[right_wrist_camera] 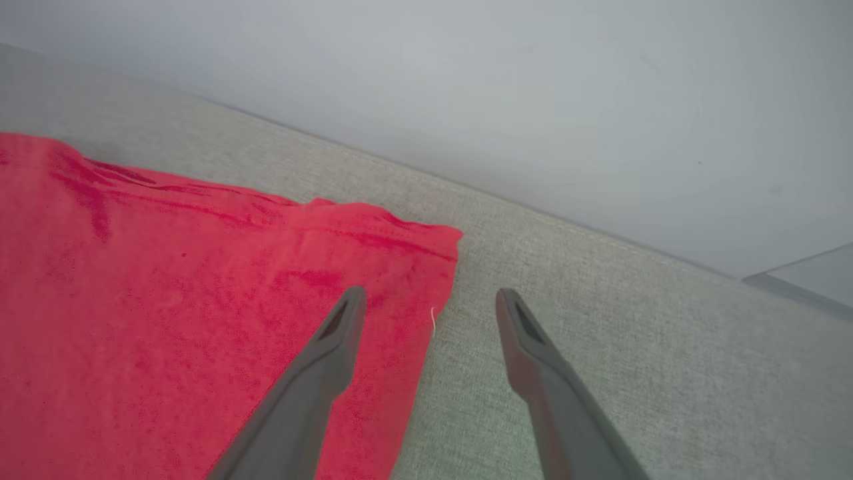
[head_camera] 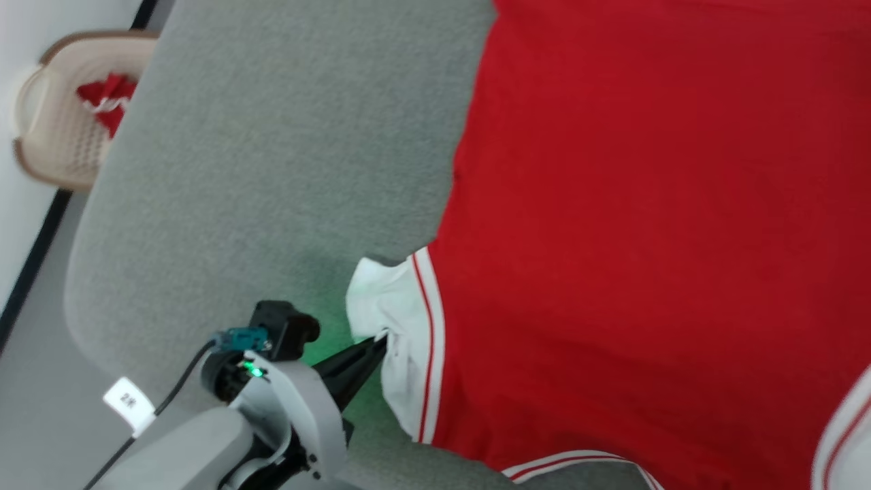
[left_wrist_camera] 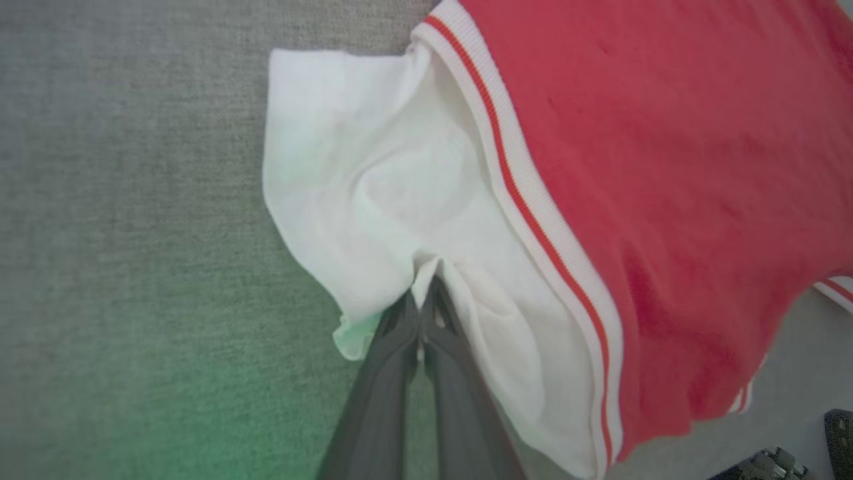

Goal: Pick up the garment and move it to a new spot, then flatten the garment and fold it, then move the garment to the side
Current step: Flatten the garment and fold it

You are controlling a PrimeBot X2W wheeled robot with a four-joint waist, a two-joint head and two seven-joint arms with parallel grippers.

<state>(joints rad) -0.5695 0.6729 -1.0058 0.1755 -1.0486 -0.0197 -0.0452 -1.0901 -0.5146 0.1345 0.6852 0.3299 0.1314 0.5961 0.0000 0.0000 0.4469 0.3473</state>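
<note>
**Grey fabric-covered padded surface (head_camera: 272, 136) carries a red short-sleeved T-shirt (head_camera: 646, 238), one sleeve pinched**

The surface has rounded corners, and the T-shirt lies spread flat over its right part in the head view, its red body mostly smooth. In the right wrist view, one red corner of it rests on bare grey fabric. Beyond the surface's left edge, a beige plastic lattice basket (head_camera: 64, 146) holds a crumpled red-and-white cloth (head_camera: 105, 99). The T-shirt's white sleeve (head_camera: 381, 299), edged with a red-and-white striped seam, is bunched at the shirt's left side. The left end effector (head_camera: 378, 340) has its dark fingers pressed together on that sleeve's edge. The right end effector (right_wrist_camera: 432, 297) has its fingers well apart, one over red cloth and one over bare surface, gripping nothing.
</note>
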